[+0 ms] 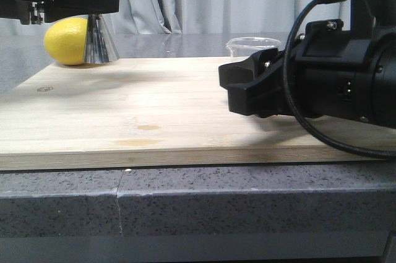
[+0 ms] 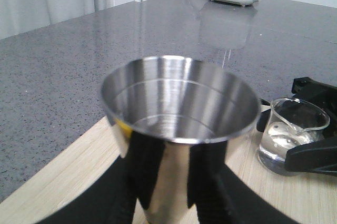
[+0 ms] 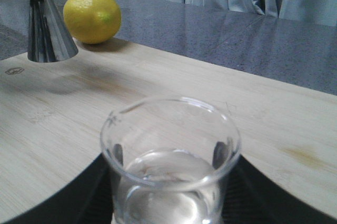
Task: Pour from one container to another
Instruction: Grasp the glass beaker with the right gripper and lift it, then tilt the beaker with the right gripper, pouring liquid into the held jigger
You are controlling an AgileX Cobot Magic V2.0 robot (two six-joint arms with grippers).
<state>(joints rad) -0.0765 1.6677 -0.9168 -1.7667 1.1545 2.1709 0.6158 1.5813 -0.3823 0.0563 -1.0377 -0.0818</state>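
At the far left of the wooden board (image 1: 154,108) your left hand (image 1: 93,3) is clamped on the steel jigger (image 1: 99,43), which is held upright above the board with a lemon (image 1: 65,40) just beside it on its left. At the right, your right hand (image 1: 247,86) has its fingers (image 3: 220,153) set either side of the glass beaker (image 3: 171,161), upright on the board and holding clear liquid; they grip it. The board lies on the grey speckled counter (image 1: 247,195)
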